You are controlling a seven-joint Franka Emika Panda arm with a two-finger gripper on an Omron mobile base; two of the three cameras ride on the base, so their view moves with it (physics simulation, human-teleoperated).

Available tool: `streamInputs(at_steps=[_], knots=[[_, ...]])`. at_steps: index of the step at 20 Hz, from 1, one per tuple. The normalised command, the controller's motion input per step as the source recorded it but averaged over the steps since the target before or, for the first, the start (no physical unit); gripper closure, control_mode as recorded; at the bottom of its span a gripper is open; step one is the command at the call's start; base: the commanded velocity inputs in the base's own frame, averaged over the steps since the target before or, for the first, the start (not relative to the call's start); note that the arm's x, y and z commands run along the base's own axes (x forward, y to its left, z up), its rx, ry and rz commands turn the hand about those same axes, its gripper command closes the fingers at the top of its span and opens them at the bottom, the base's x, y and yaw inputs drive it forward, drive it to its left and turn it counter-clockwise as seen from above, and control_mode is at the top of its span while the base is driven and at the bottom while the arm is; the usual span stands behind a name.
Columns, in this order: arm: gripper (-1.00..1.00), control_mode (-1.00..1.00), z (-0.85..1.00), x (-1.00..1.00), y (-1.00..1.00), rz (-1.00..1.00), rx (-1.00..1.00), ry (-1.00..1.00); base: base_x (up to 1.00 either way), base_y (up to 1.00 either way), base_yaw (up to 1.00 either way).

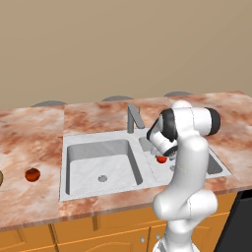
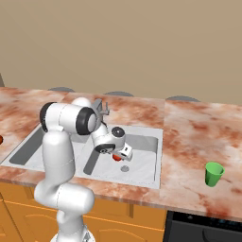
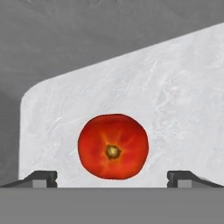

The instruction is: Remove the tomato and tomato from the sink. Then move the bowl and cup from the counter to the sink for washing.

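One bright red tomato (image 3: 113, 146) lies on the floor of the sink's (image 1: 98, 139) right basin, also seen as the tomato (image 1: 161, 159) and the tomato (image 2: 116, 157). My gripper (image 3: 113, 180) hangs just above it, open, with one fingertip on each side and nothing held; the gripper (image 2: 118, 155) is down inside that basin. A darker tomato (image 1: 32, 174) rests on the counter (image 1: 29, 133) left of the sink. The green cup (image 2: 214, 174) stands upright on the counter to the right. A tan sliver of the bowl (image 1: 1, 177) shows at the left edge.
The grey faucet (image 1: 133, 118) stands behind the sink between the basins, close to my arm's elbow. The left basin (image 1: 101, 162) holds only its drain. A dark appliance (image 2: 208, 227) sits below the counter at the right. A beige wall runs behind.
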Motion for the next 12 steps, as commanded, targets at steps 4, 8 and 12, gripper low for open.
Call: streamInputs(at_steps=[4,8,12], knots=[[-1.00,-1.00,-0.12,0.04,0.00,0.00,0.00,0.00,0.00,0.00,0.00],[-1.00,-1.00,-0.13,0.03,0.00,0.00,0.00,0.00,0.00,0.00,0.00],[-1.00,-1.00,-0.11,0.04,0.00,0.00,0.00,0.00,0.00,0.00,0.00]])
